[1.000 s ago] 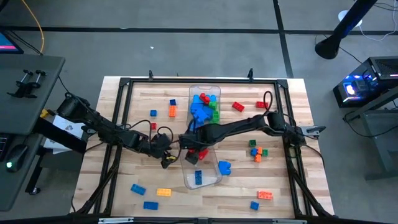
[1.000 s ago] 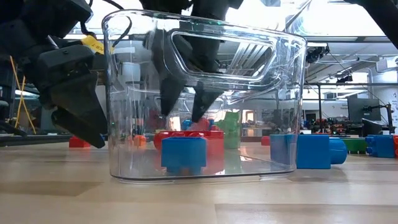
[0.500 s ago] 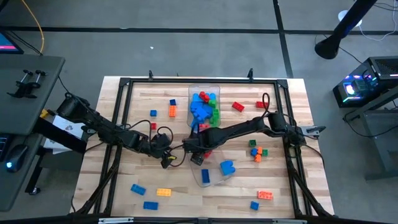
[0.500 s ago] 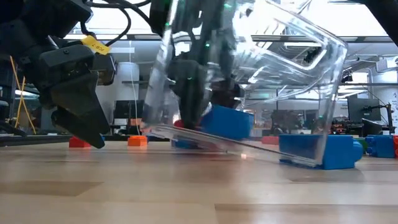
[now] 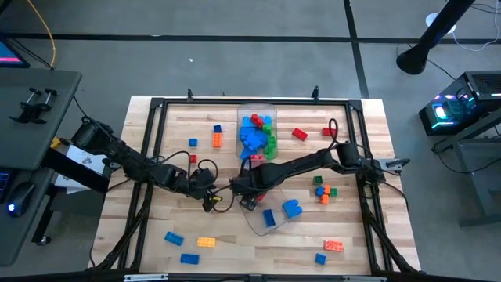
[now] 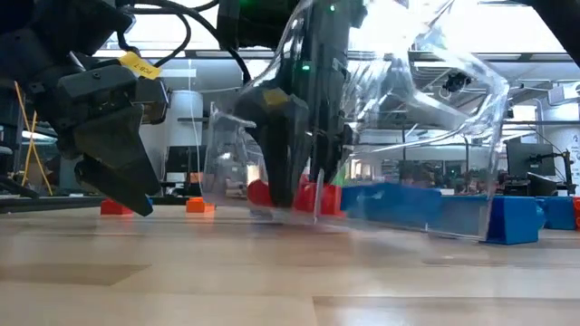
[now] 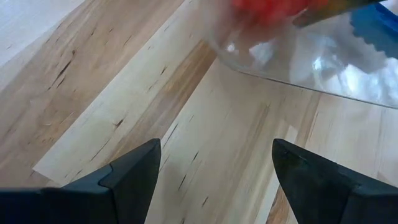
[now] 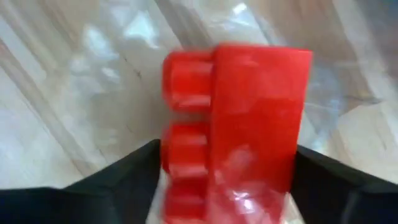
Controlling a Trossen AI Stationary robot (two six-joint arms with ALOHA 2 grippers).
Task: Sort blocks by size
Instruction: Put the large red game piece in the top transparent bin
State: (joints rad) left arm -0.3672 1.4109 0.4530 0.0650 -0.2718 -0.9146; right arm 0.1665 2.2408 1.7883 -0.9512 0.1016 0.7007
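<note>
Honestly, my right gripper (image 5: 247,197), jaws spread around a red block (image 8: 239,124) inside the tilted bin (image 5: 270,223) at table centre, risks tipping it; left gripper (image 5: 210,197), at its 9 o'clock, gapes empty.

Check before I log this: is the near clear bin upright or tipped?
Tipped: the near clear bin leans over, one edge off the table.

Black jointed arms, looped cables, dark wedge-shaped fingers (image 7: 134,177).

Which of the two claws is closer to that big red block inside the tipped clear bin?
The right gripper: its fingers flank the red block in the clear bin. The left gripper waits open beside the bin.
</note>
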